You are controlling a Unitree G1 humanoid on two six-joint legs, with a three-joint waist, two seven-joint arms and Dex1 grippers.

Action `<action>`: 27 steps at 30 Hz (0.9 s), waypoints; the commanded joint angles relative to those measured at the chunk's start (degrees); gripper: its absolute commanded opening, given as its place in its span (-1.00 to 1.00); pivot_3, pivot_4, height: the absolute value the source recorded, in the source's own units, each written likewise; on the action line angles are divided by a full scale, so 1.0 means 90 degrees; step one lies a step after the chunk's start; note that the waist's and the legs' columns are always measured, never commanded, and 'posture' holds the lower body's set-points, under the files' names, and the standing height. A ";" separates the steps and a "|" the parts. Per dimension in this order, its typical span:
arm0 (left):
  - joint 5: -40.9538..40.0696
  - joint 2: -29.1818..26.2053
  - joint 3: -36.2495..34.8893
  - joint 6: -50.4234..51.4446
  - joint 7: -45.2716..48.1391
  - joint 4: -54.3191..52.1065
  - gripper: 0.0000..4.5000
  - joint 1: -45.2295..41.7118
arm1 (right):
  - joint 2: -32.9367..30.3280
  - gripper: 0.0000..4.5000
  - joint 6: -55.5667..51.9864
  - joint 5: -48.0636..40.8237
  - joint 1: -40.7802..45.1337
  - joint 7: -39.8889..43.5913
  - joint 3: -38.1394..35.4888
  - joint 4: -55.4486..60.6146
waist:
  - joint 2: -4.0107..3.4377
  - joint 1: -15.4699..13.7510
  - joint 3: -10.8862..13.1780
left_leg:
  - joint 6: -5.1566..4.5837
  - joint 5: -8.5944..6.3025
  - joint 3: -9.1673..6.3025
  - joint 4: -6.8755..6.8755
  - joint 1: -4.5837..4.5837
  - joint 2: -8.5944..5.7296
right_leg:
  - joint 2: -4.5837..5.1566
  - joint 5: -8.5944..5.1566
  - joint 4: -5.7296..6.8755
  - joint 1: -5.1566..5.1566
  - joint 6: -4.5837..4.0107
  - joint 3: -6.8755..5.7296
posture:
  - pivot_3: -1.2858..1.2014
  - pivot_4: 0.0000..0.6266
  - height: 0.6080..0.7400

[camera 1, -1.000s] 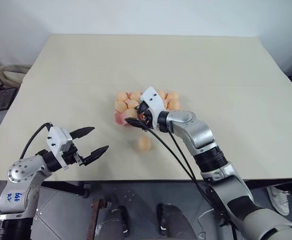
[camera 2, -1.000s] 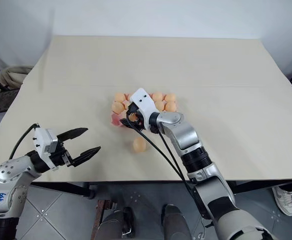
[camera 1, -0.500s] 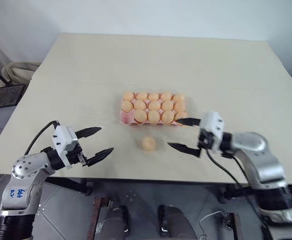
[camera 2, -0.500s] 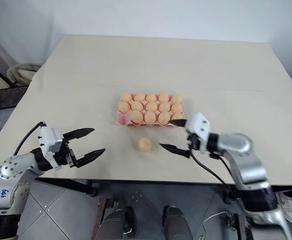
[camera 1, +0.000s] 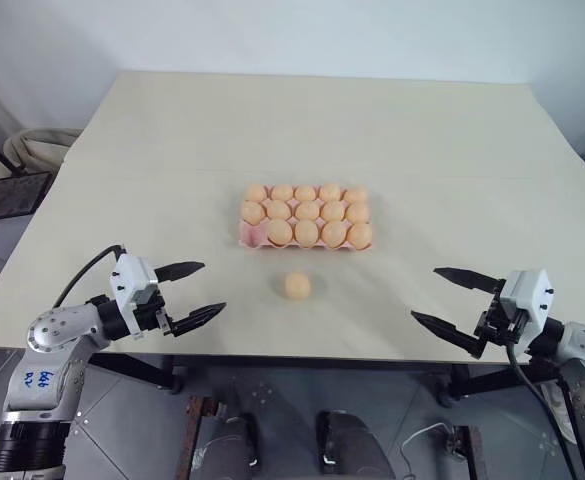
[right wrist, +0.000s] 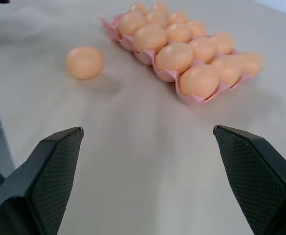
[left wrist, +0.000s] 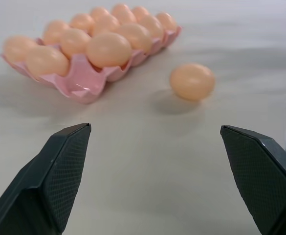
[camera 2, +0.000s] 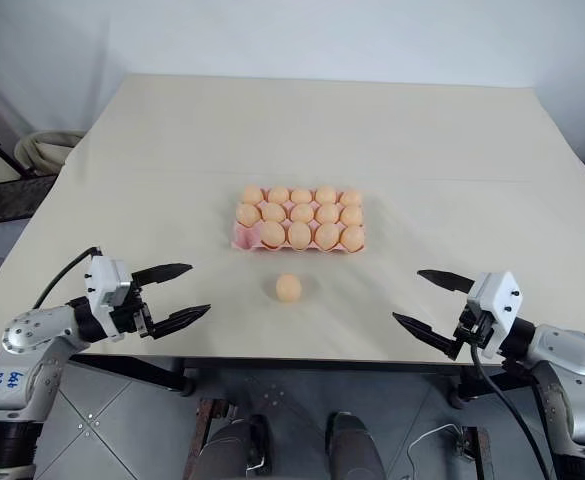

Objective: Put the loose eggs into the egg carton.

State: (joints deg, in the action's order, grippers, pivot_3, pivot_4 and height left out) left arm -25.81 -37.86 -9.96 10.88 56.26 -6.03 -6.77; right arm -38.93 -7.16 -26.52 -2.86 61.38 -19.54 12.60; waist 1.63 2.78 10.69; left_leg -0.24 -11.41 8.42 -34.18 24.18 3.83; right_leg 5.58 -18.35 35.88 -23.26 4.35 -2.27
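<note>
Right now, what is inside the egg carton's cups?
The egg carton holds peach-orange eggs in three rows; fourteen are countable, and its near left corner cup looks empty. The filled cups' bottoms are covered. One loose egg lies on the table.

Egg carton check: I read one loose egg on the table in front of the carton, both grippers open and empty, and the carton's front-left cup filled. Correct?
Not quite. The egg carton's front-left cup is empty, bare pink; the left wrist view shows it. The rest holds: one loose egg lies on the table in front of the carton, and the left gripper and right gripper are open and empty.
</note>
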 commanded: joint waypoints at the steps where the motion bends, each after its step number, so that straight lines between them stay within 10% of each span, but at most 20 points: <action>1: 0.0025 0.0077 0.0300 0.0115 0.0010 -0.0164 1.00 -0.0255 | -0.0320 0.98 -0.0134 -0.0152 -0.0173 -0.0076 -0.0391 0.0247 | -0.0003 -0.0030 0.0001 | 0.0000 0.0000 0.0000 0.0001 0.0000 -0.0001 | 0.0001 0.0000 0.0000 0.0000 0.0001 0.0001 | 0.03 -0.52 1.00; 27: 0.1543 0.2341 0.2299 -0.0583 -0.0722 0.1919 0.92 -0.2097 | -0.0282 0.99 -0.0544 -0.0294 -0.0806 -0.0937 -0.0341 0.1294 | -0.0002 -0.0147 0.0001 | -0.0049 -0.0029 -0.0034 -0.0091 0.0003 -0.0005 | 0.0008 0.0001 -0.0028 0.0081 0.0002 -0.0040 | 0.03 -0.52 1.00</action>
State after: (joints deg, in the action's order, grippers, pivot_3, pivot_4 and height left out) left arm -12.74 -17.10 11.22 6.83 50.75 11.00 -24.71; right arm -41.73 -12.20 -28.11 -10.20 53.31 -22.23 22.34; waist 1.61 1.45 10.70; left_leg -0.70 -11.69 8.12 -35.02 24.21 3.77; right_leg 5.66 -18.34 35.62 -22.53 4.37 -2.63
